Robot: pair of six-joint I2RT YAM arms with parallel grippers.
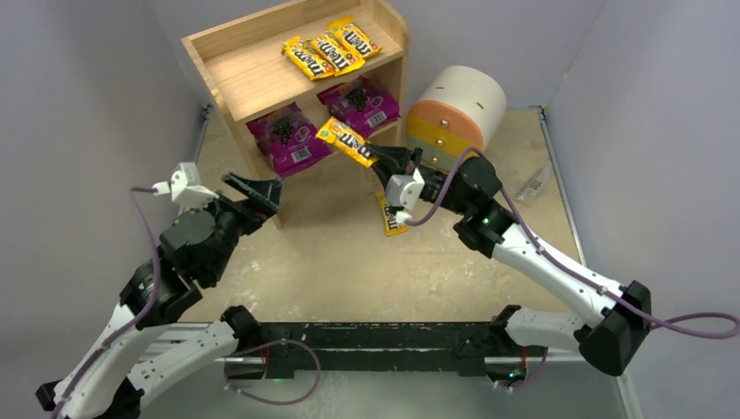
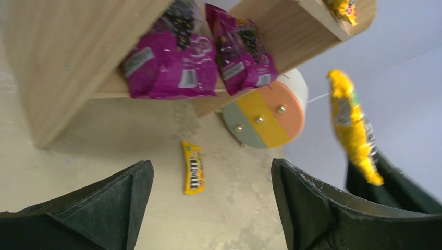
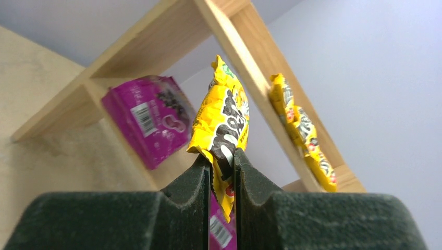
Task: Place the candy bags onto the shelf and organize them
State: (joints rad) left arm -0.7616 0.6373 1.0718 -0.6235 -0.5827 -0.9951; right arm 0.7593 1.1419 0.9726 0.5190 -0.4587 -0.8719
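Pinching one yellow packet [image 3: 221, 120] by its lower end between the right fingers [image 3: 185, 200], which are pressing together on the wrapper while the rest is standing up above them. Hovering with it in front of the shelf [image 1: 253, 74], close to the lower tier at its 5 o'clock corner, clear of the bench [image 1: 332, 262]. Holding the left fingers [image 2: 122, 203] spread wide and empty, at about 7 o'clock from the shelf.

Noticing three yellow packets [image 1: 330, 51] lying side by side on the upper tier, and two magenta bags [image 1: 288, 137] resting on the lower tier. Noticing also a last packet [image 2: 193, 167] lying flat on the bench, at 6 o'clock from the held one and at 7 o'clock from the white drum [image 1: 458, 109].

Probably carrying this packet to the upper tier, to be joining the row. For doing it well:
- lifting high enough for passing over the front edge of the board, not dragging the loose top of the wrapper against it;
- aiming at the bare wood on the 9 o'clock side of the row;
- lowering until the packet is resting on the wood, and only then spreading the fingers, since such a thin glossy wrapper is likely sliding away otherwise;
- avoiding the magenta bags below, which are looking only loosely placed.
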